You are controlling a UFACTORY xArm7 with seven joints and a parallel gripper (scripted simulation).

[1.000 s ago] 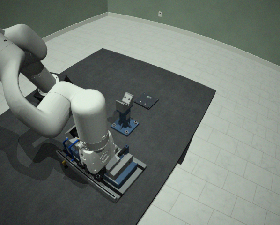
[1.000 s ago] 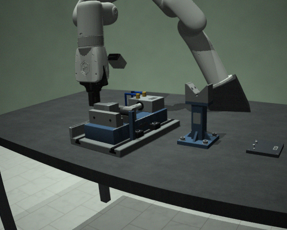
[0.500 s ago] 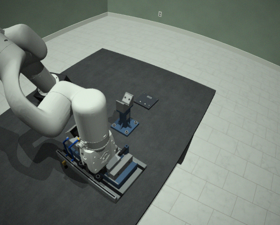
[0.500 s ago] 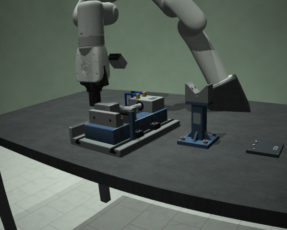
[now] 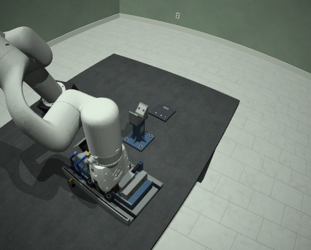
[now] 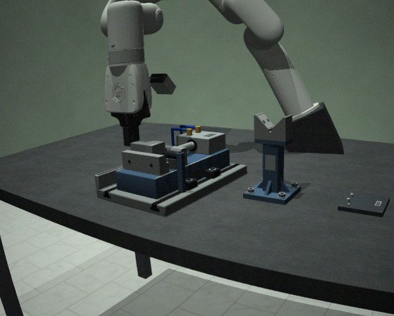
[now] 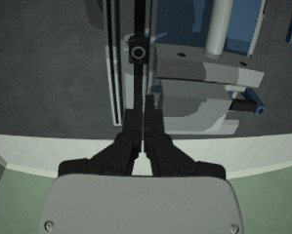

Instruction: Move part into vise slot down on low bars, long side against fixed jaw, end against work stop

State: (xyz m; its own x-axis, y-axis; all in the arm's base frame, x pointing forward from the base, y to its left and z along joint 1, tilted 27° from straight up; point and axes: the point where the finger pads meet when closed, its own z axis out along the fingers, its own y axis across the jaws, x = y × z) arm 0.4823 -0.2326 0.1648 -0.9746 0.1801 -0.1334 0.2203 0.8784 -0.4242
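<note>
My gripper (image 6: 130, 139) is shut and empty, pointing straight down at the open end of the vise (image 6: 170, 171). In the wrist view its fingertips stand right beside the end of a grey block (image 7: 187, 100) that lies between the moving jaw (image 7: 207, 68) and the fixed jaw (image 7: 198, 125). This block looks like the part. I cannot tell whether the fingertips touch it. The work stop (image 7: 253, 100) points in at the block's other end. The infeed plate (image 5: 162, 111) is bare. The part's slot is hidden.
The V-block (image 6: 272, 127) on its blue stand is right of the vise and holds nothing. The air cylinder (image 6: 203, 141) with blue hoses sits behind the moving jaw. The infeed plate also shows at the far right in the exterior view (image 6: 364, 205).
</note>
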